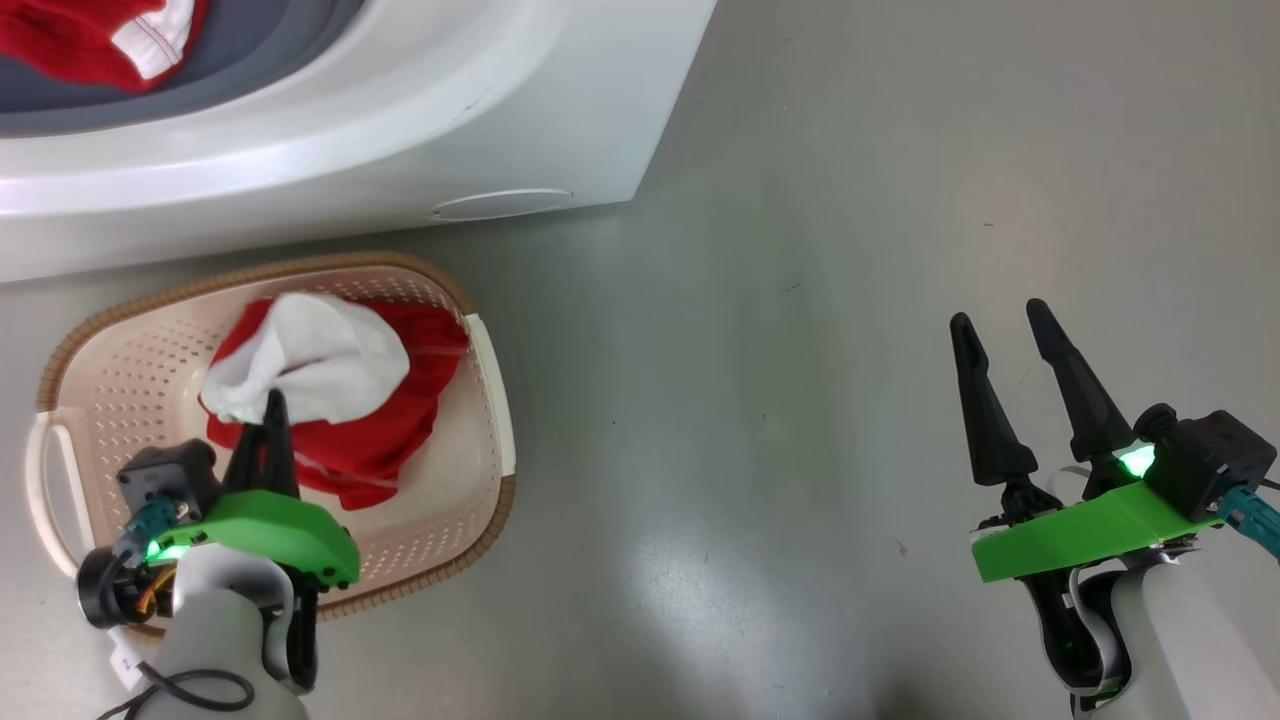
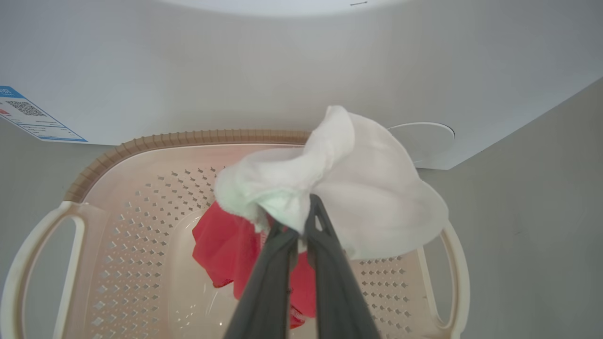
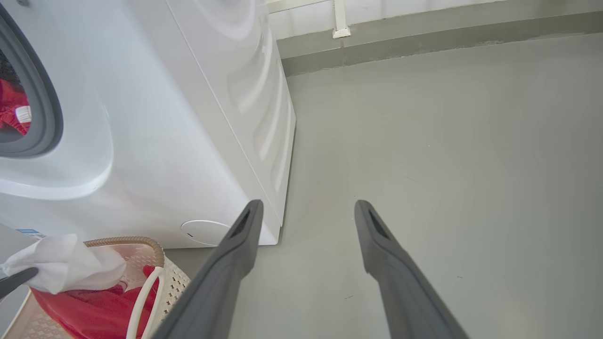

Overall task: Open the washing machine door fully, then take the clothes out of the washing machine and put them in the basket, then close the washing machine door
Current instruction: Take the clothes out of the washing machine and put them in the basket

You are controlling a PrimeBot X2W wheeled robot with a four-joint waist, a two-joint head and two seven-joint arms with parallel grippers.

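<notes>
My left gripper (image 1: 272,400) hangs over the basket (image 1: 490,380), shut on a white cloth (image 1: 320,360); the left wrist view shows its fingertips pinching the white cloth (image 2: 358,188) above a red garment (image 2: 226,249). That red garment (image 1: 400,420) lies in the basket (image 2: 141,141). More red clothes (image 1: 70,40) sit in the washing machine (image 1: 450,110) opening at the top left. My right gripper (image 1: 1000,325) stands open over the bare floor at the right, holding nothing. In the right wrist view the washing machine (image 3: 188,117) is at the left. The door is out of view.
The basket sits on the grey floor directly before the machine's front, below its round white flap (image 1: 500,205). A blue label (image 2: 28,115) is on the machine's front. Grey floor (image 1: 850,250) stretches to the right of the machine. A wall base (image 3: 424,28) lies far behind.
</notes>
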